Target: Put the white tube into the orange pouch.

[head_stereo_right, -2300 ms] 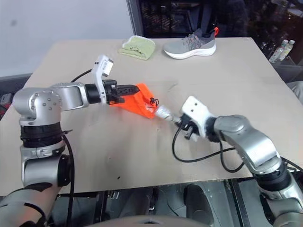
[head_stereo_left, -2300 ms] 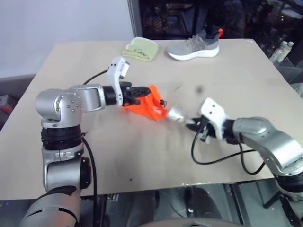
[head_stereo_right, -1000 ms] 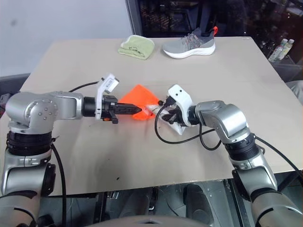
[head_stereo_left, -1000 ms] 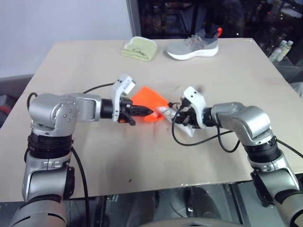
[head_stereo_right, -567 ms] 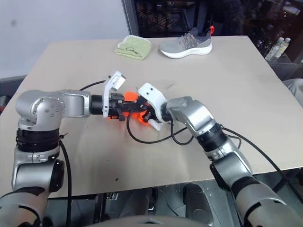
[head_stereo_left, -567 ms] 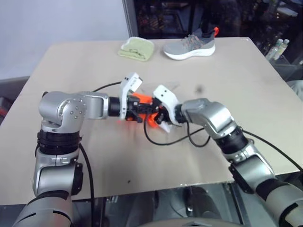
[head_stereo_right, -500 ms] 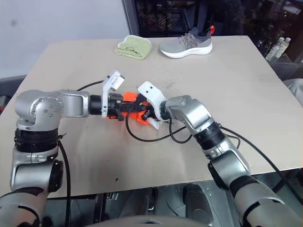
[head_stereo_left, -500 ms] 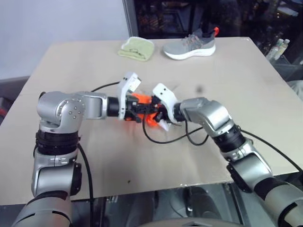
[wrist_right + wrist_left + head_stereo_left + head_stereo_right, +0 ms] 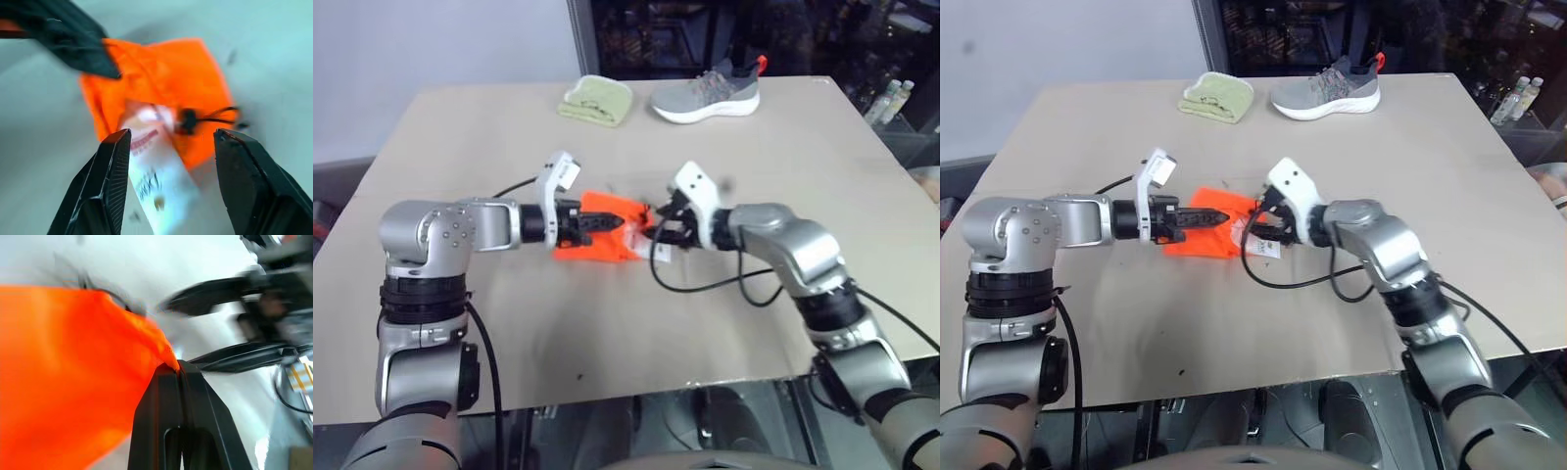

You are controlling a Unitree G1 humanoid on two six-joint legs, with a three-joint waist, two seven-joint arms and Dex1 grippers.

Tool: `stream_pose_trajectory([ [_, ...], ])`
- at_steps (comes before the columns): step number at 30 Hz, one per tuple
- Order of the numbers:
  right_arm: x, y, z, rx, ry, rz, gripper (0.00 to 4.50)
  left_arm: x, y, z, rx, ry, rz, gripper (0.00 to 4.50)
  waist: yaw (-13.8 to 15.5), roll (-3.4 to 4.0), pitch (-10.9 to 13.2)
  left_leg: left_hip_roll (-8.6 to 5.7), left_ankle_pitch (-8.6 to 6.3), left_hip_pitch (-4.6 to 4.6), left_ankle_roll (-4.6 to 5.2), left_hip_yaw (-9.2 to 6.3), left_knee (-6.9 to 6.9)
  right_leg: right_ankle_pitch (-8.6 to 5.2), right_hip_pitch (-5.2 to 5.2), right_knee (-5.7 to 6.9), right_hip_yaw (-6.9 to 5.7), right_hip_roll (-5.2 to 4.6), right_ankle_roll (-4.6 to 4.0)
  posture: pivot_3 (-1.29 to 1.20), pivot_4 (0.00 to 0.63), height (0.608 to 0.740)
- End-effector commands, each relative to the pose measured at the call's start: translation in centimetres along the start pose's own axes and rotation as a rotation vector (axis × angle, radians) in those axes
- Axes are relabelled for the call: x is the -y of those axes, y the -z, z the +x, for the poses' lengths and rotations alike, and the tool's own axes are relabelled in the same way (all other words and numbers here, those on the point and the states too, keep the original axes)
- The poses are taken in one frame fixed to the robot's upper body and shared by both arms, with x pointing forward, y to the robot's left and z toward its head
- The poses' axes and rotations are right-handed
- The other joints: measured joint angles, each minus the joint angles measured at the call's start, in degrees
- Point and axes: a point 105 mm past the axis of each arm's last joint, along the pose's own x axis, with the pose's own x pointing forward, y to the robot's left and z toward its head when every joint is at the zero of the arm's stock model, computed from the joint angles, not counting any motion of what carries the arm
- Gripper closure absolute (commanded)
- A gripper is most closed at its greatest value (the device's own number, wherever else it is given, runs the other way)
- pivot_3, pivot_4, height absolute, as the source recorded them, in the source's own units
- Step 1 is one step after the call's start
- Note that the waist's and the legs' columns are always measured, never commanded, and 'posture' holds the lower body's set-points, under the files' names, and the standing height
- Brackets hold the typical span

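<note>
Poking from orange pouch, white tube with reddish print.

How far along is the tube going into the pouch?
Done: the tube's front end sits in the pouch mouth, and the right gripper has opened off it. In hand: the left gripper pinches the pouch's edge shut. Left: the tube's rear still sticks out, so it needs pushing fully in.

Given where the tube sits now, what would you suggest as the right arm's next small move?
Probably nudge the white tube deeper: its end sits at the mouth of the orange pouch, most of it still outside, the right gripper open around it, the left gripper pinching the fabric.
</note>
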Motion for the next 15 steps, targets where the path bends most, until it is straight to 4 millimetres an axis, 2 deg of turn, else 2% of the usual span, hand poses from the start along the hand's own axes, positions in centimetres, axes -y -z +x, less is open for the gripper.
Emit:
stream_pose_trajectory([
  [1,-0.1,-1.5,-1.2,0.08,0.031,-0.002,1.8,0.9,-2.2,-0.7,0.088,0.036,0.036,4.5,-0.07,-0.01,0.0,0.01,-0.01,0.01,0.01,0.0,0.0,0.0,0.0,0.03,0.0,0.0,0.0,0.0,0.15,0.74],
  [4,1.3,0.0,-1.0,0.024,0.121,-0.038,1.8,1.0,-2.7,-0.9,0.099,0.042,0.038,4.5,-0.09,-0.01,0.0,0.02,0.0,0.04,0.0,0.0,0.0,0.0,0.0,0.08,0.0,0.01,0.0,0.0,0.15,0.74],
  [8,1.2,0.9,0.4,0.002,0.121,-0.039,1.8,1.4,-2.5,-0.8,0.082,0.056,0.054,4.5,-0.09,-0.01,-0.01,0.01,0.01,0.04,-0.01,0.03,0.01,0.0,0.0,0.08,0.04,-0.01,0.0,0.0,0.15,0.74],
  [11,2.2,2.5,1.1,-0.079,0.186,-0.138,1.8,2.1,-2.3,-0.4,0.068,0.071,0.07,4.5,-0.08,-0.01,0.0,0.03,0.02,0.03,-0.03,0.02,-0.01,0.0,-0.01,0.07,0.03,0.0,-0.01,0.0,0.15,0.74],
  [15,2.9,3.9,0.7,-0.132,0.202,-0.191,1.8,2.5,-2.0,-0.3,0.063,0.081,0.069,4.5,0.15,-0.03,0.01,0.01,0.09,-0.03,-0.14,0.0,-0.01,0.0,-0.01,0.0,0.02,-0.05,0.0,0.0,0.15,0.74],
])
